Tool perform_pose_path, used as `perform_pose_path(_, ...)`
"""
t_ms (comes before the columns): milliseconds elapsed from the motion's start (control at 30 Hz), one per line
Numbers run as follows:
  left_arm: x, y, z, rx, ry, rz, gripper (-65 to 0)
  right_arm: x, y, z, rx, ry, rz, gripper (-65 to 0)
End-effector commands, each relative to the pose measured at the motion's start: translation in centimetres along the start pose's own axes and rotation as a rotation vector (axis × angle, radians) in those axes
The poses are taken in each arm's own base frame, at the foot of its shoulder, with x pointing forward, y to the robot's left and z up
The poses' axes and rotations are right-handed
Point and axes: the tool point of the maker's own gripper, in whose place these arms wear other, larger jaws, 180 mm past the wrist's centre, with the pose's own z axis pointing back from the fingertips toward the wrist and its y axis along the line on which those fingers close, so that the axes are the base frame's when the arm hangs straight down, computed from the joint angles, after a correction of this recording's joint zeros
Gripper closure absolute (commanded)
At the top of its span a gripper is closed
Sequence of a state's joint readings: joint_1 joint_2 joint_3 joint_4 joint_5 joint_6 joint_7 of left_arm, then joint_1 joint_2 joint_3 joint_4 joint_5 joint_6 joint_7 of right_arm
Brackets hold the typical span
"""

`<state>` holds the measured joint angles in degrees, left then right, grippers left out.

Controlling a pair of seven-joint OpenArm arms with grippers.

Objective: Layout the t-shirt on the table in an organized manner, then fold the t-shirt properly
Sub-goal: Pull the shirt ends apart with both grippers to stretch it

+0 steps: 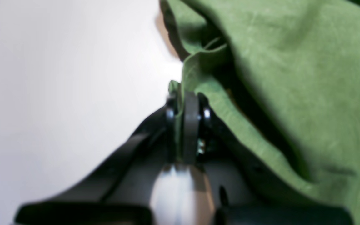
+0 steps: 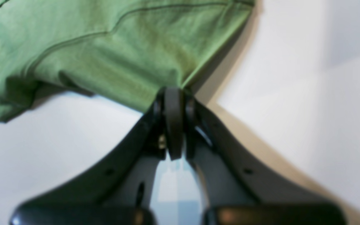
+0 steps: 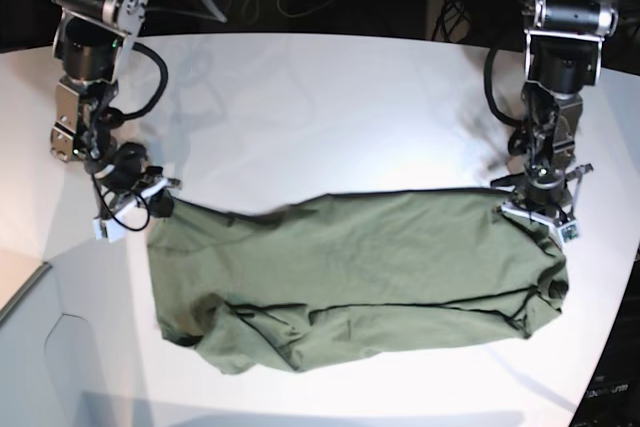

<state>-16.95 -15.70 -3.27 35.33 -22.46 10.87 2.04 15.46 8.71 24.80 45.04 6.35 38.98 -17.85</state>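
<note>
So I've got both sets of fingers clamped tight on the t-shirt point(image 3: 360, 277) right now. Left fingers point(image 1: 186, 97) are pinched on a bunched fold of the green fabric, with the rest of the shirt spreading off to one side of them. Right fingers point(image 2: 173, 93) are squeezed on a corner edge, cloth fanning away from the tips. From the base cam the shirt is strung out between the two grips, sagging wrinkly onto the white worktop point(image 3: 320, 107) below them.
</note>
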Motion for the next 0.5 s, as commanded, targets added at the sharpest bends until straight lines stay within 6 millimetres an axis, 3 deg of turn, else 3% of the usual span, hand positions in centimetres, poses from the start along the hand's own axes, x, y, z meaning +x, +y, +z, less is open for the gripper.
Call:
perform_pose_path(0,-2.0,0.5,0.2,0.010,0.088,0.012,0.0,1.9,-0.7,0.8,-0.007,-0.044,0.038,0.0)
perform_pose_path(100,-2.0,-0.1,1.4,-0.026,0.074,0.006,0.0,3.3,-1.4,3.2,-0.044,-0.097,0.121,0.0)
perform_pose_path(267,1.1,-2.4,5.8,-0.144,0.024,0.009,0.0,5.7,-0.7,6.8,-0.081,-0.182,0.258,0.0)
perform_pose_path(467,5.5,0.4,10.5,-0.137,-0.052,0.131,0.0,8.3,0.3,11.2,-0.139,-0.287,0.358,0.0)
